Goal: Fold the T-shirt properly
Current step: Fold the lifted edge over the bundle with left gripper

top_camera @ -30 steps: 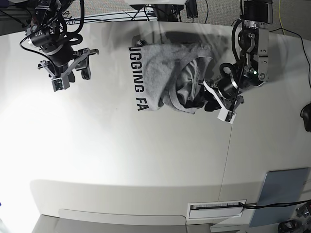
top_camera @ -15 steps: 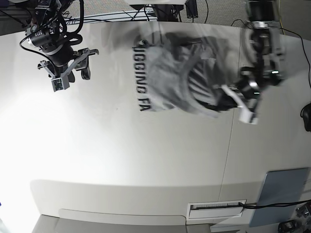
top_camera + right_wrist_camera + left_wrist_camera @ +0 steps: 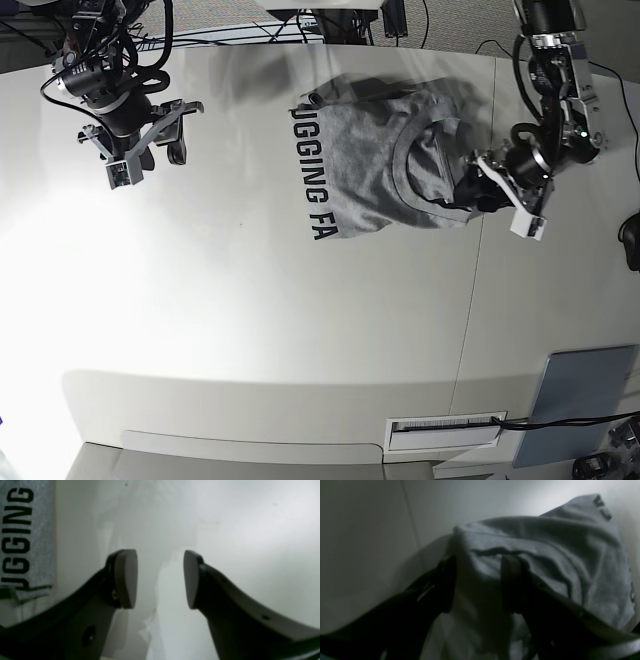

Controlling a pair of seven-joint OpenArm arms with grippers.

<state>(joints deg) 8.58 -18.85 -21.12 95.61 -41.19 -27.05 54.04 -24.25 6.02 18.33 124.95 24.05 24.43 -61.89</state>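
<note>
Grey T-shirt (image 3: 545,562) bunched under open left gripper (image 3: 478,582) jaws

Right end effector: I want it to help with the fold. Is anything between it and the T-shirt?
Nothing visible. Only bare table lies between the open right end effector and the T-shirt, whose far side is under the open left end effector.

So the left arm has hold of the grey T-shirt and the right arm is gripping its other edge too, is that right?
No. The left gripper is open over the T-shirt, not holding it, and the right gripper is open and empty, apart from the shirt, with only table between its fingers. The right wrist view shows it.
</note>
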